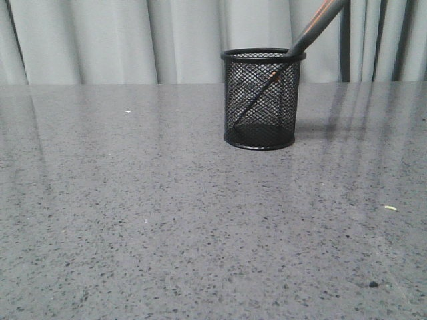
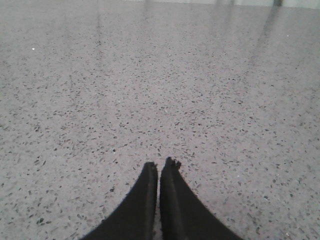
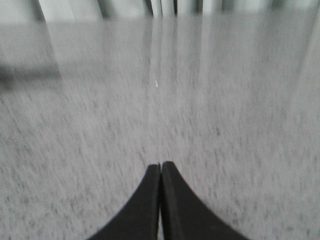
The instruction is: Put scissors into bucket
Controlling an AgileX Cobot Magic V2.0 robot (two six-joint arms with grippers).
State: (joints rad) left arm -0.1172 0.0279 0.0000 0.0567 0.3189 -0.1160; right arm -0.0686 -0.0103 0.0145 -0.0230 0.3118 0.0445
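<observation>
In the front view, a black wire-mesh cylindrical bucket [image 1: 260, 99] with a solid rim and base is standing upright on the grey speckled stone worktop [image 1: 133, 220], right of centre in the upper half of the frame. The scissors [image 1: 313, 30], with copper-coloured, metallic-looking handles, are sitting inside it, tilted. Their handles are leaning over the right side of the rim and reaching toward the upper right corner, where they are passing out of the frame. Their dark blades are showing through the mesh, slanting down toward the lower left of the bucket's inside. A pale pleated curtain [image 1: 100, 40] is hanging across the top of the frame behind the worktop. A small pale crumb [image 1: 390, 208] is lying at the right edge, lower down.

Neither of my arms is appearing in the front view. In my left wrist view, my left jaws [image 2: 159, 167] are pressed together with nothing between them, hovering over bare speckled worktop. In my right wrist view, which is blurred, my right jaws [image 3: 160, 167] are likewise closed on nothing.
</observation>
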